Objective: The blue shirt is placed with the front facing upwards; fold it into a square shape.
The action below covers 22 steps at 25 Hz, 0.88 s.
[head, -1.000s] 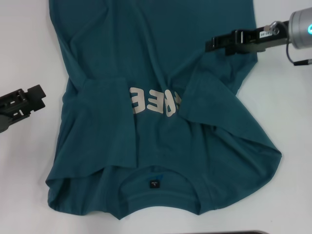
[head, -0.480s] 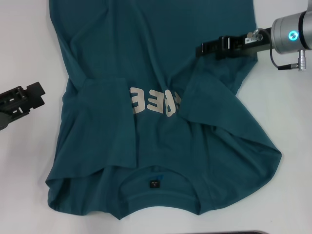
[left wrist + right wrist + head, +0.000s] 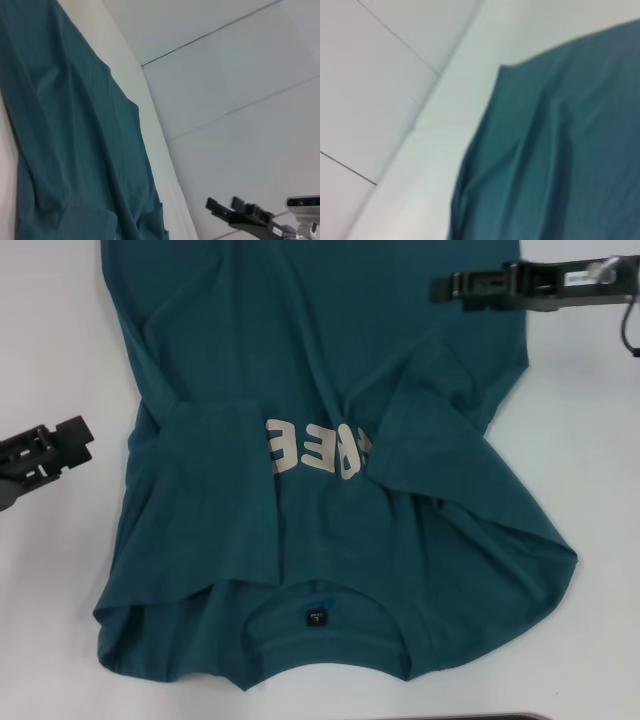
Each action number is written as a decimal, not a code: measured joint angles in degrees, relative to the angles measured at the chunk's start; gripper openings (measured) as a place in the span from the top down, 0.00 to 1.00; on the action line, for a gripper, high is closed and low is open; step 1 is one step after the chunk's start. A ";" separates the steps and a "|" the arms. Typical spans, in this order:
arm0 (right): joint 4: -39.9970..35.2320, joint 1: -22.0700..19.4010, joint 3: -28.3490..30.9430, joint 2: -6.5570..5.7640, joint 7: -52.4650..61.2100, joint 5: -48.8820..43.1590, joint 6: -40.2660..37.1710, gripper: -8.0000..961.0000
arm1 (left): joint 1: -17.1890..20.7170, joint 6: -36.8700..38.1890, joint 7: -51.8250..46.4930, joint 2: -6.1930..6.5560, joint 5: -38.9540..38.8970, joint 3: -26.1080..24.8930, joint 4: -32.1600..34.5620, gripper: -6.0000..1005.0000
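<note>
The blue shirt (image 3: 320, 370) lies spread on the white table, collar and small dark label (image 3: 316, 618) at the near edge. Both short sleeves are folded inward over the chest and partly cover the pale lettering (image 3: 318, 450). My right gripper (image 3: 438, 287) hovers open above the shirt's far right side, holding nothing. The left wrist view shows it from afar as the right gripper (image 3: 222, 205), its two fingers apart. My left gripper (image 3: 78, 443) hangs part open above the table, left of the shirt and clear of the cloth. Both wrist views show teal fabric of the shirt (image 3: 65, 150) (image 3: 560, 160).
Bare white table (image 3: 590, 460) surrounds the shirt on the left and right. A dark strip (image 3: 480, 717) shows at the near edge. Wall panels and the table's far rim (image 3: 435, 130) appear in the wrist views.
My right gripper has lifted off the folded right sleeve and drawn back toward the far right. The shirt and the left gripper have stayed put.
</note>
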 joint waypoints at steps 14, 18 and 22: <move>7.40 -6.15 3.89 -5.22 -1.40 3.69 -14.94 0.16 | 2.95 5.85 -5.53 2.69 3.79 2.94 1.13 0.42; 6.95 -8.24 4.31 -5.74 -0.85 3.70 -15.85 0.16 | 5.43 5.89 -7.18 2.42 6.79 2.54 0.93 0.42; 6.95 -8.83 4.88 -6.06 -0.74 3.70 -15.92 0.16 | 7.57 5.73 -7.78 2.33 7.52 2.38 0.80 0.42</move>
